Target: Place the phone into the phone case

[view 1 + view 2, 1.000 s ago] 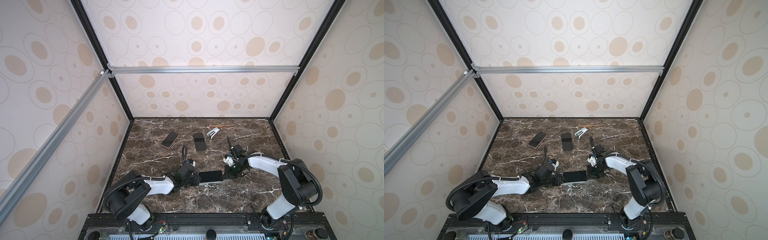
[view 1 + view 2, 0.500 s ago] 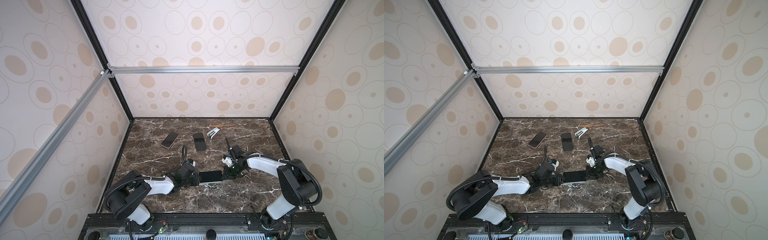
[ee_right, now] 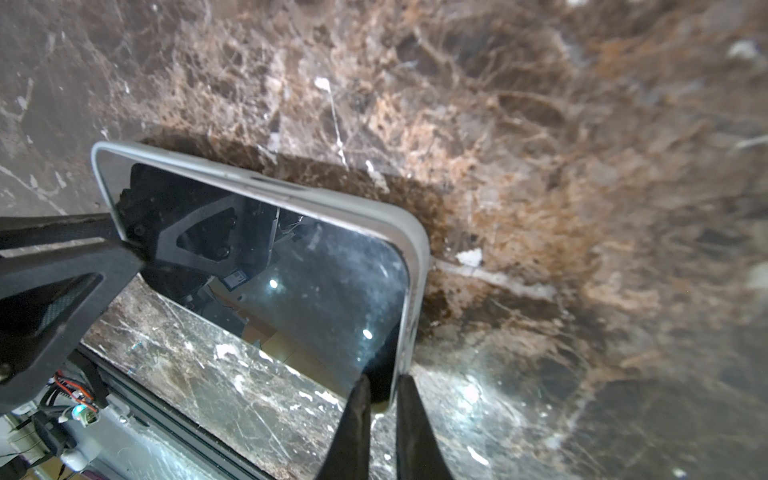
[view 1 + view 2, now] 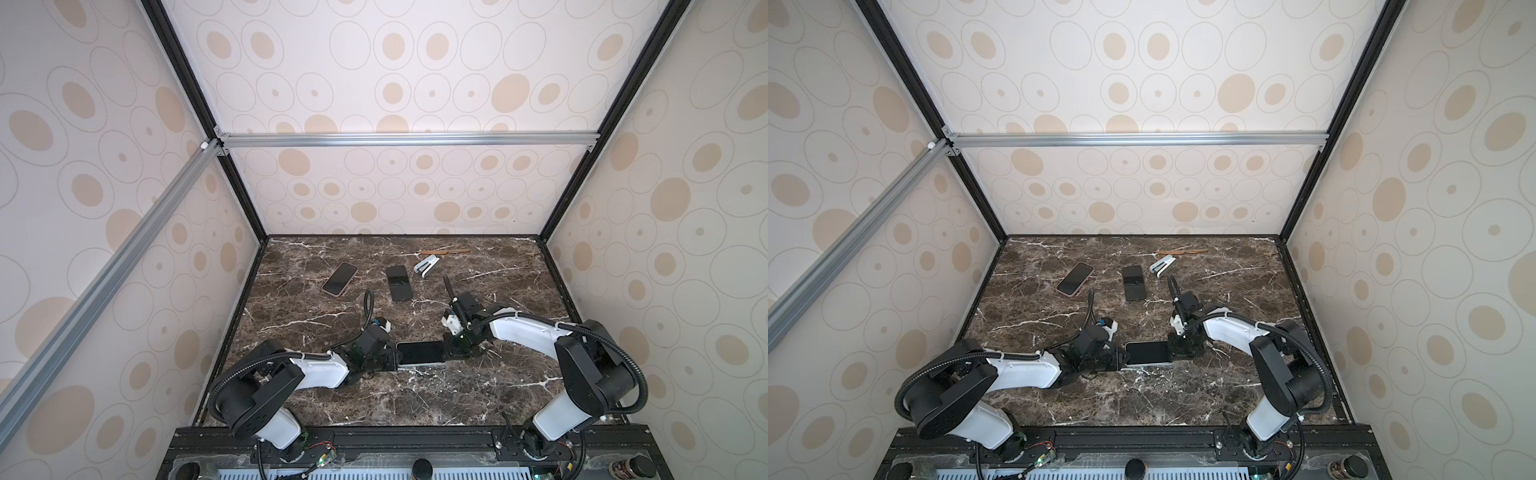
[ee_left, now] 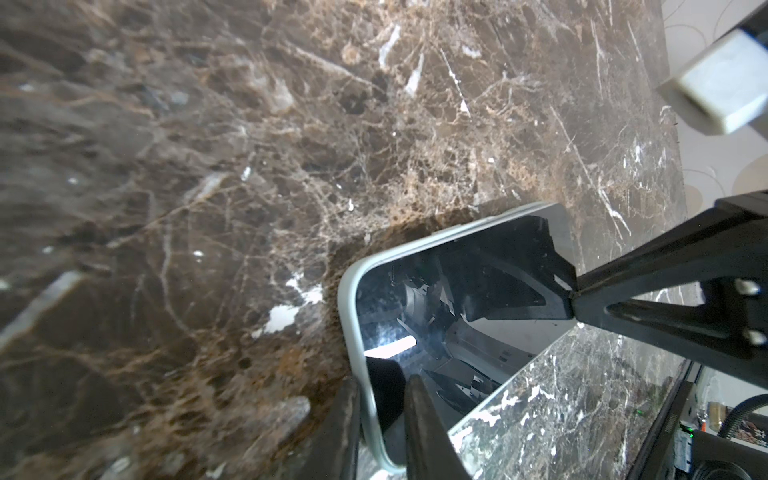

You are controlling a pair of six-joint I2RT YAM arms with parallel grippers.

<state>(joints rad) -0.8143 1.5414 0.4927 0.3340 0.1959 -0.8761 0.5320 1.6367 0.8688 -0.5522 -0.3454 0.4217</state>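
Within the last second the right arm (image 4: 515,328) has shifted only slightly at the phone's right end, while the phone and the left arm (image 4: 320,370) have stayed put. The phone now lies low over the front middle of the tabletop (image 4: 498,386), screen up and pinned at both ends. The left jaws are clamped on its left end. The right jaws are nearly together, nipping the rim at the other end, with one finger (image 3: 353,424) on the glass side. A pale case (image 5: 347,316) runs unbroken round the screen wherever the wrist views show it, so the phone looks already seated. This squeeze is probably the last press to snap a corner home, or a check. Whether the far corners are fully in, I cannot tell. At the back, well apart, lie a pink-cased phone (image 4: 340,279) and a dark slab (image 4: 399,282), either a phone or an empty case.
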